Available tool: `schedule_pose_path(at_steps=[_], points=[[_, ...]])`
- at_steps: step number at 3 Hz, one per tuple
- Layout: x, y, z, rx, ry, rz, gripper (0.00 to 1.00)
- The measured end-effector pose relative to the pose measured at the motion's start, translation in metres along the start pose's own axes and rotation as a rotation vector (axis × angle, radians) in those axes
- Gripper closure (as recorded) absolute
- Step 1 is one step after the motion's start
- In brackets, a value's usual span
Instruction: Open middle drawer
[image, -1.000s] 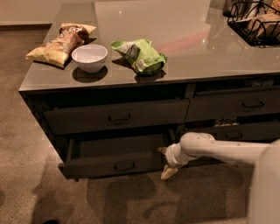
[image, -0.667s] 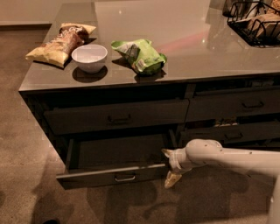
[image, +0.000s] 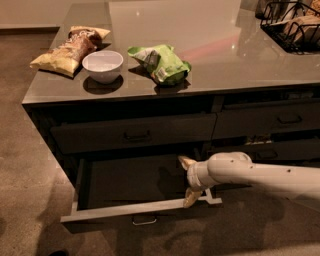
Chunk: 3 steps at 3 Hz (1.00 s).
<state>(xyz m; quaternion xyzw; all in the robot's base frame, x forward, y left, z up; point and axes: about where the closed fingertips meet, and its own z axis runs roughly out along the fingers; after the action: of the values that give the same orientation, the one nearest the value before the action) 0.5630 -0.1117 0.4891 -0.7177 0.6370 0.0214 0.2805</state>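
The middle drawer (image: 125, 187) of the left stack stands pulled far out. Its shallow dark box shows, with a paler front rim (image: 140, 207) and a small loop handle (image: 144, 220) below the rim. My gripper (image: 189, 180) is at the drawer's right end, on a white arm (image: 250, 172) that comes in from the right. Its fingers are spread apart: one fingertip (image: 186, 161) is over the inside of the box, the other (image: 192, 197) is at the front rim. The gripper holds nothing.
A shut drawer (image: 135, 132) sits above the open one, with more drawers (image: 270, 120) to the right. On the countertop (image: 210, 50) lie a chip bag (image: 67, 47), a white bowl (image: 102, 65), a green bag (image: 160, 62) and a wire basket (image: 292, 22). Concrete floor (image: 30, 190) lies around.
The middle drawer has slid further out toward the camera. The gripper has stayed at its right end and moved up.
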Motion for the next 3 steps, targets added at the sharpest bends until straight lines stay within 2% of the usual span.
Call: schedule_pose_path(at_steps=[2,3], points=[[-0.026,-0.035,-0.001,-0.015,-0.025,-0.003,0.0],[-0.039,-0.054,0.015,-0.05,-0.057,0.013,0.13]])
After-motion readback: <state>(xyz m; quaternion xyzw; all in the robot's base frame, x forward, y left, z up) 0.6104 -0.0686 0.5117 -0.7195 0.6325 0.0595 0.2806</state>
